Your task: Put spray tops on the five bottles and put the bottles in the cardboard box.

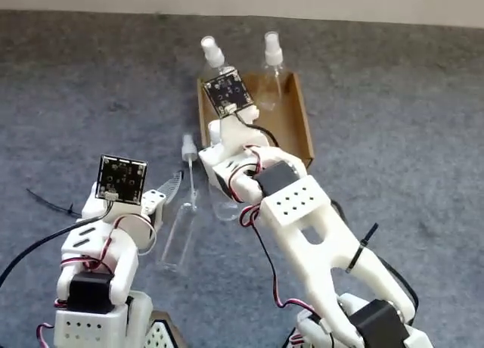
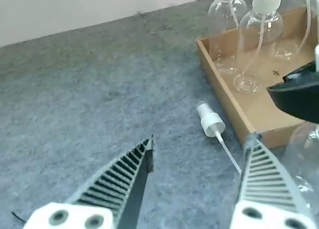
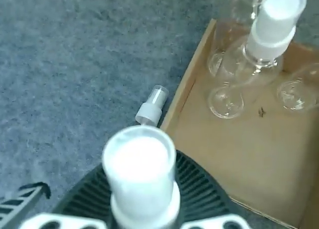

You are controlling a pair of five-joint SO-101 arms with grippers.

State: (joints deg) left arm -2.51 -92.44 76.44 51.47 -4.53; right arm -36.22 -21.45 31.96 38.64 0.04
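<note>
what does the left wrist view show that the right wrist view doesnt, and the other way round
Left wrist view: the left tool, jaws open above the carpet, and the loose spray top's dip tube. Right wrist view: the white cap of the bottle held in the right tool. Both: the loose spray top on the carpet beside the cardboard box, and capped bottles standing in it.

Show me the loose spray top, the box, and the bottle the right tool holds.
loose spray top (image 2: 211, 124), left wrist view, white collar.
cardboard box (image 2: 261, 109), left wrist view, bare floor.
held bottle (image 3: 142, 167), right wrist view, white cap.
</note>
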